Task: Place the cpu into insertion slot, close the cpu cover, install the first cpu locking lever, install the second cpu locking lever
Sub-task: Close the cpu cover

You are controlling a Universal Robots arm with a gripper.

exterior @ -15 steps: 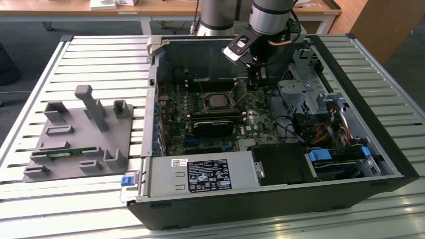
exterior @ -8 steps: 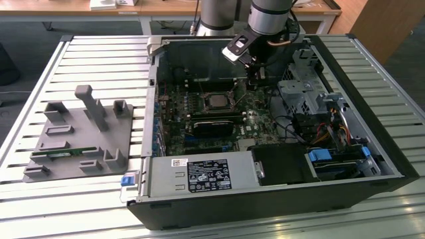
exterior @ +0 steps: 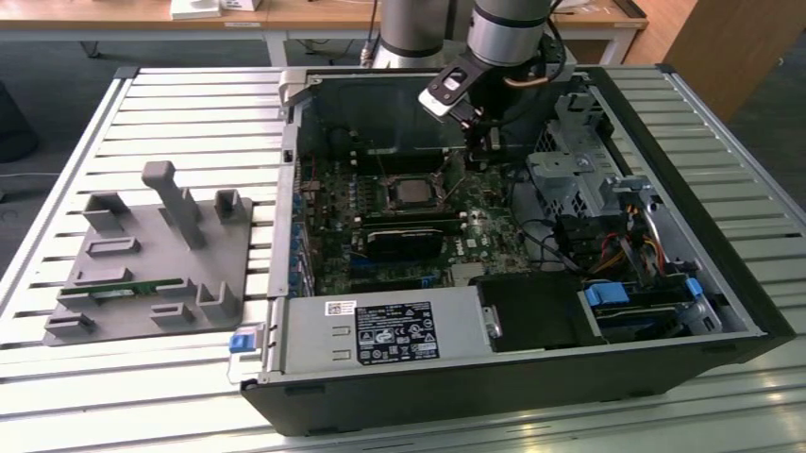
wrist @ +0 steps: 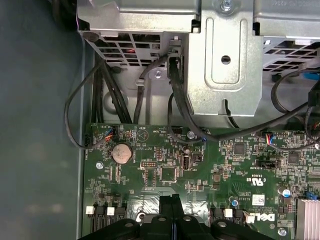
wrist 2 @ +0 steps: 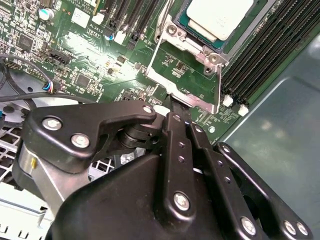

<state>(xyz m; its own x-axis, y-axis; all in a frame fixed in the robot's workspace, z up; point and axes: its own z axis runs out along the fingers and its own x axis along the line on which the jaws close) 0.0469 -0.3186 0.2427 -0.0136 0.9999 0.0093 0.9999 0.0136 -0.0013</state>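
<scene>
- Step one looks done: in the second wrist view the cpu point(wrist 2: 217, 17) lies flat in the insertion slot point(wrist 2: 196, 44), pale metal top up, with the slot's silvery rim around it; rows of memory slots point(wrist 2: 260, 45) run just beside it
- Step two is in hand, by my reading: the cpu cover point(wrist 2: 155, 74) is swung up off the chip on its hinge; green motherboard point(wrist 2: 100, 55) shows through its window, so it is not yet down over the cpu
- The gripper point(wrist 2: 173, 102) has its two black fingers drawn together with no gap between them; the tip meets the cover's free edge; whether it pinches that edge or only presses on it, I cannot tell
- In the exterior view the gripper point(exterior: 477, 151) hangs inside the open computer case point(exterior: 504, 406), at about one o'clock of the socket and near it; the power supply point(exterior: 377, 330) sits at six o'clock of the socket; a grey fixture plate point(exterior: 151, 255) lies on the slatted table point(exterior: 75, 396) at nine o'clock of the case, well apart from the work
- The first wrist view looks past the joined fingers point(wrist: 172, 215) over the board's edge, with a coin cell point(wrist: 120, 153) and the metal drive cage point(wrist: 225, 60) beyond
- Left to do, as I judge it: lay the cover flat, then both locking levers; I cannot make out the levers clearly, but with the cover up neither can be latched
</scene>
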